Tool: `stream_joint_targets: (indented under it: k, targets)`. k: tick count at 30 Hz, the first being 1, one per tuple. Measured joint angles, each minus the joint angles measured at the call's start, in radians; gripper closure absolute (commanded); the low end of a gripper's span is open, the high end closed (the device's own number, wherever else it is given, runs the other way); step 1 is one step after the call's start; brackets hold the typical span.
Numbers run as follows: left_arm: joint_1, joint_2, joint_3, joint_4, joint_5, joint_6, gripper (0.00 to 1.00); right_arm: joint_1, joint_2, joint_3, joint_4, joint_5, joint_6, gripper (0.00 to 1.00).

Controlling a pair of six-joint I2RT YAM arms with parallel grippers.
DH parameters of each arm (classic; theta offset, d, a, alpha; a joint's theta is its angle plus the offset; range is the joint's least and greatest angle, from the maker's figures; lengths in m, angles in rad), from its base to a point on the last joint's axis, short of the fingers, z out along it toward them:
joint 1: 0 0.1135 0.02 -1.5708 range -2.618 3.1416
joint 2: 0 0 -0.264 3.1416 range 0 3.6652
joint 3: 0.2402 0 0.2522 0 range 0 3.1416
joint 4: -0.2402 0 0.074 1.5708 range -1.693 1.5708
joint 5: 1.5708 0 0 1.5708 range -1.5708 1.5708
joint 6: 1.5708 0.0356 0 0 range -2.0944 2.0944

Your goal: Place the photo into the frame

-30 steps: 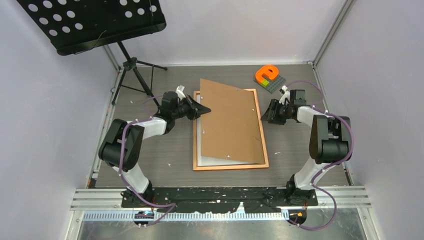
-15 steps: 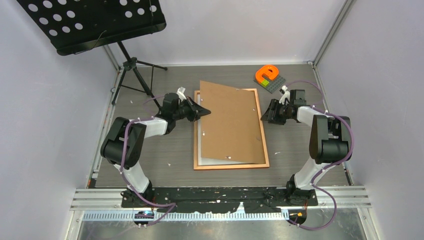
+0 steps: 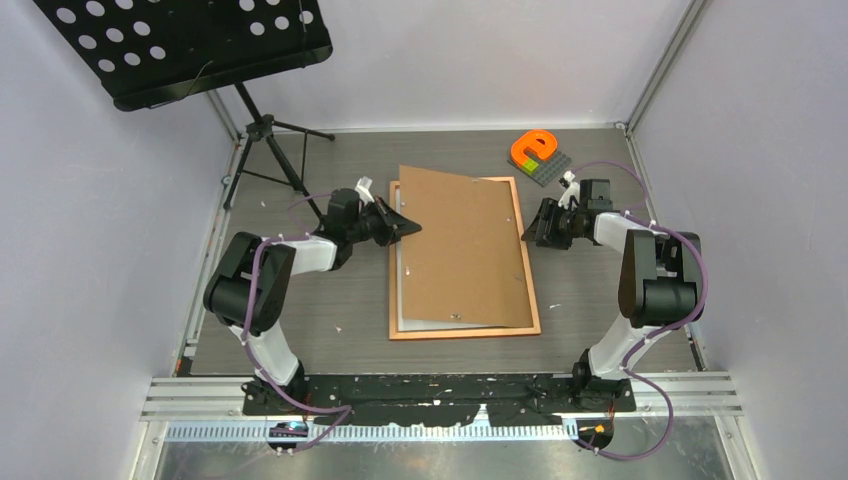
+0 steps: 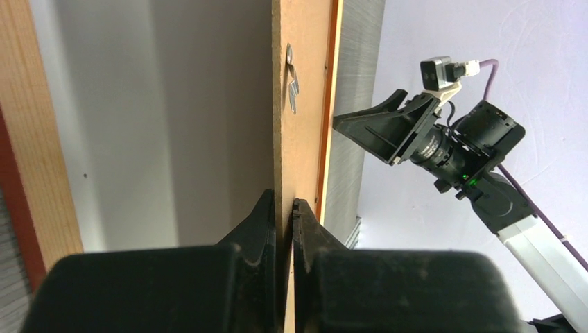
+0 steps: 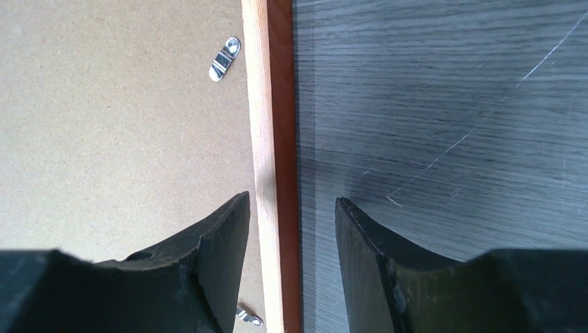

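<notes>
The frame [image 3: 533,290] lies flat mid-table, orange-brown border up. The photo [image 3: 400,305] lies in it white back up; only a strip shows along the left and bottom. The plain brown backing board [image 3: 465,245] lies askew over both, its left edge raised. My left gripper [image 3: 408,223] is shut on that left edge, seen edge-on in the left wrist view [image 4: 284,211]. My right gripper [image 3: 530,222] is open, its fingers straddling the frame's right border [image 5: 274,139] in the right wrist view, low over it.
An orange letter piece [image 3: 531,148] on a grey brick plate stands at the back right. A music stand's tripod [image 3: 265,140] is at the back left. Small metal clips [image 5: 223,60] sit on the board. White walls close in both sides.
The left gripper has lowered the board's left edge slightly, so the board lies closer to the frame. The right arm has not moved.
</notes>
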Motion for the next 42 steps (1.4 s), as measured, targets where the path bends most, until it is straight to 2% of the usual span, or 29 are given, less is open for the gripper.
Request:
stream_joint_targets:
  k: [7,10,18,42]
  targets:
    - [-0.002,0.037,0.000,-0.086,-0.056,0.065,0.60,0.000,0.006,0.000,0.000,0.000,0.000,0.45]
    - [-0.005,0.058,0.000,-0.154,-0.080,0.093,0.39,0.000,0.006,0.000,0.000,0.000,0.000,0.45]
    - [-0.017,0.051,0.072,-0.255,-0.086,0.123,0.01,0.000,0.006,0.000,0.000,0.000,0.000,0.45]
    - [-0.072,-0.039,0.223,-0.677,-0.283,0.358,0.00,0.000,0.006,0.000,0.000,-0.004,0.000,0.45]
